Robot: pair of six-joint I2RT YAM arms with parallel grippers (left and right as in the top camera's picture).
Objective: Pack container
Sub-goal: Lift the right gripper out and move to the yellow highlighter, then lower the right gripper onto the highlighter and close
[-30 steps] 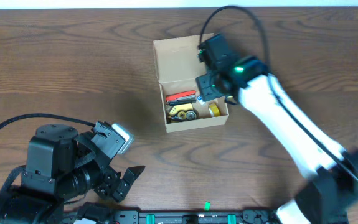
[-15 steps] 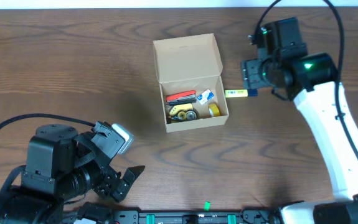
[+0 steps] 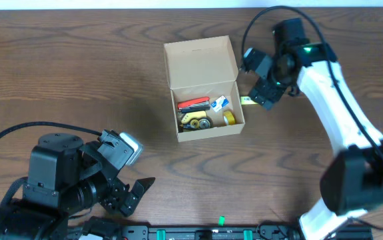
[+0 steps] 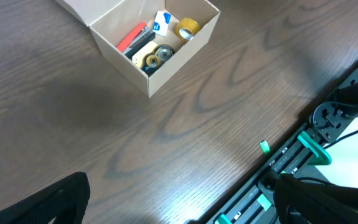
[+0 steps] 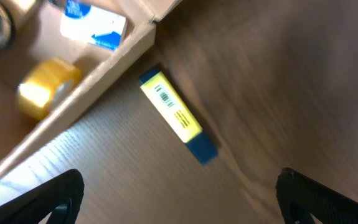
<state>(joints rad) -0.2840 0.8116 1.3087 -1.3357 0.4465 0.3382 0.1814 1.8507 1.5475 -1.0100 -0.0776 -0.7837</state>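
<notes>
The container [image 3: 204, 87] is a tan cardboard box with its flap lid folded back. Inside lie a red tool, a yellow tape roll [image 5: 47, 93], a blue-and-white packet [image 5: 94, 28] and a yellow wheeled piece. A yellow stick with a blue cap [image 5: 177, 116] lies on the table against the box's right wall [image 5: 104, 68]. My right gripper [image 3: 254, 80] hovers open just above and beside that stick, with nothing between its fingers [image 5: 48, 199]. My left gripper [image 3: 131, 195] rests open at the near left, far from the box [image 4: 150, 43].
A black rail with green clips [image 3: 221, 230] runs along the table's near edge, also in the left wrist view as the rail [image 4: 291, 162]. The right arm's white link [image 3: 338, 113] stretches over the table's right side. Bare wood lies left of the box.
My right gripper left the box, swung out to the right, then came back toward the yellow stick beside the box, opening wider. The left arm has not moved.
</notes>
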